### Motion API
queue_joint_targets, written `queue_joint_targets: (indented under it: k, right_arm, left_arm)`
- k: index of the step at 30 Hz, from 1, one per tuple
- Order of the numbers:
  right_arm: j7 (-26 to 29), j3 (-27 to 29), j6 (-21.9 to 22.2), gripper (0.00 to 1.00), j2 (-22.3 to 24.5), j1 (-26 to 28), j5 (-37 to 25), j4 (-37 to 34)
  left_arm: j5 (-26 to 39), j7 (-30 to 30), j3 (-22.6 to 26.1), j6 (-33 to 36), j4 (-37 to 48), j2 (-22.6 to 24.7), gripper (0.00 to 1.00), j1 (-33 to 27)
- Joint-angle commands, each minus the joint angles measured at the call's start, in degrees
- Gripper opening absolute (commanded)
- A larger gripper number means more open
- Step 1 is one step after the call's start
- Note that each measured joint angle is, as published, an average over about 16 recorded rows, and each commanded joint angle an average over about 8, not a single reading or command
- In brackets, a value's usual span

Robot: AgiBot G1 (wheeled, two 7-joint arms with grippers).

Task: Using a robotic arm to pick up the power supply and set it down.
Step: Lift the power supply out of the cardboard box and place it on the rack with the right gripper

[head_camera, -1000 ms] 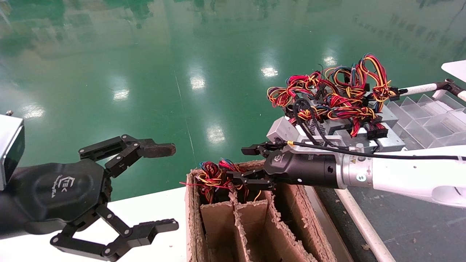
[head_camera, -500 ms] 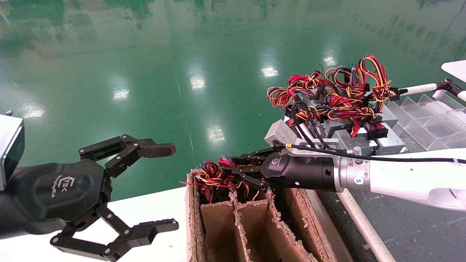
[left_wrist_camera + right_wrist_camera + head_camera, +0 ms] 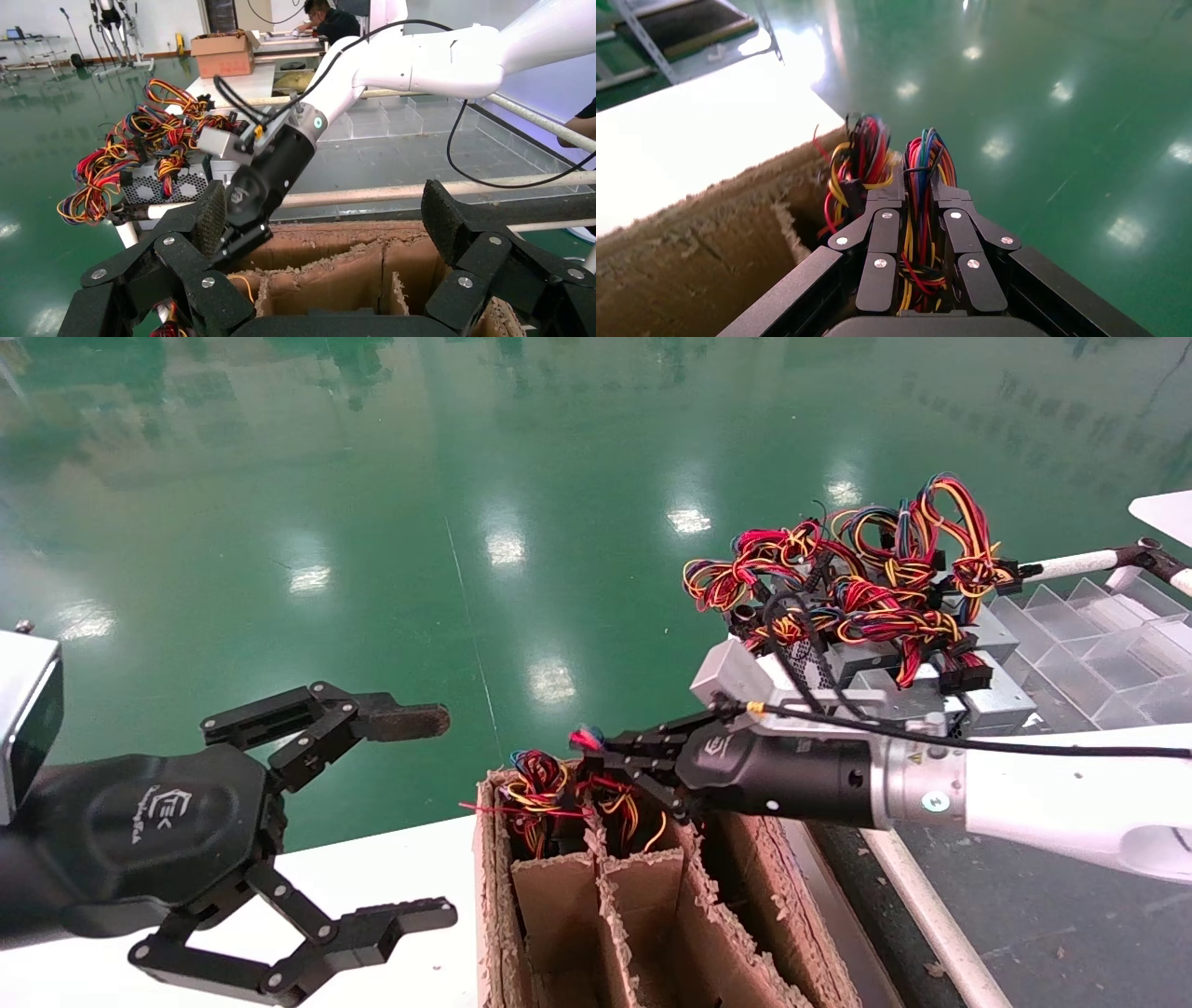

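Right wrist view shows the right end effector (image 3: 920, 210), the black two-finger linkage on the white tubular robotic arm (image 3: 1062, 798), with its fingers drawn narrow and pinching a bundle of red, yellow, blue and black wires (image 3: 926, 165) between them. In the head view this end effector (image 3: 610, 761) sits at centre frame, over the far end of the torn brown cardboard box with upright dividers (image 3: 652, 905). The wires it clamps belong to a power supply (image 3: 619, 803) down in the middle slot, whose grey metal body is hidden by the dividers; only the cable loops show above the rim. A second wire bunch (image 3: 535, 794) pokes out of the slot to its left.

A white logo sits on the black wrist housing, too small to read. A yellow warning sticker and a teal round mark on the silver collar are also unreadable.

Left end effector (image 3: 410, 812), black with a rusty-brown pad on one finger, hangs at lower left of the head view with fingers spread wide, holding nothing; its white logo cannot be read.

Upper right of the head view holds a stack of grey perforated metal power supplies (image 3: 931, 663) topped with tangled coloured cables, beside clear plastic partitioned trays (image 3: 1099, 635). The box rests by a white surface (image 3: 410, 868). Beyond lies a glossy green floor (image 3: 372, 505) reflecting ceiling lights.
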Motion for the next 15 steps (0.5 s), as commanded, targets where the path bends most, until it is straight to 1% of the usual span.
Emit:
queue_joint_targets:
  k: [1, 8, 15]
  right_arm:
    - [0.2, 0.4, 0.0, 0.0, 0.5, -0.1, 0.6, 0.4]
    - [-0.6, 4.6, 2.7, 0.0, 5.4, -3.4, 4.5, 9.5]
    - [3.6, 9.9, 4.1, 0.0, 11.8, -5.4, 10.9, 18.4]
  left_arm:
    - [0.0, 0.0, 0.0, 0.0, 0.0, 0.0, 1.0, 0.0]
    - [0.0, 0.0, 0.0, 0.0, 0.0, 0.0, 1.0, 0.0]
    - [0.0, 0.0, 0.0, 0.0, 0.0, 0.0, 1.0, 0.0]
